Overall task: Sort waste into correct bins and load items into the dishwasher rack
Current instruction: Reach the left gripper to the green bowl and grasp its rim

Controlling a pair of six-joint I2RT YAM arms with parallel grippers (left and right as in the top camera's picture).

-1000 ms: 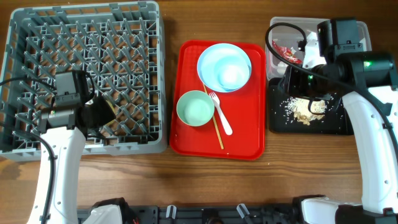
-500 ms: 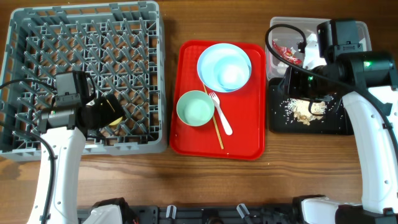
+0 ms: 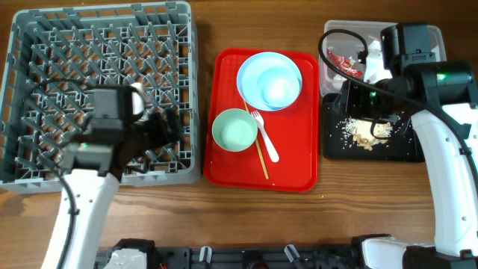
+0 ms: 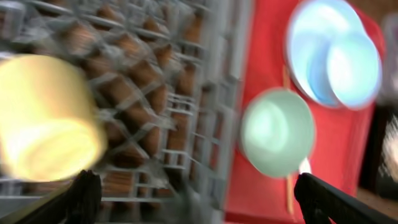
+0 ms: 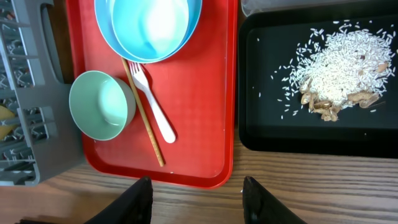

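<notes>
We have let go of the cup (image 4: pixel 46 118), which now lies in the rack (image 3: pixel 97 9), and our left gripper (image 4: pixel 198 190), wide open and empty, has swung toward the green bowl (image 4: pixel 277 140) beside the rack, likely our next pick.

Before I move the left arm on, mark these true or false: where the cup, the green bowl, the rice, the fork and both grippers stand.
1. The yellow-green cup is in the dishwasher rack. True, though the left wrist view is blurred.
2. The light green bowl is in the rack. False: it stands on the red tray.
3. The rice scraps are in the clear tub. False: they lie in the black tray.
4. The left gripper and right gripper are both open and empty. True.
5. The fork lies beside the chopsticks on the red tray. True.
</notes>
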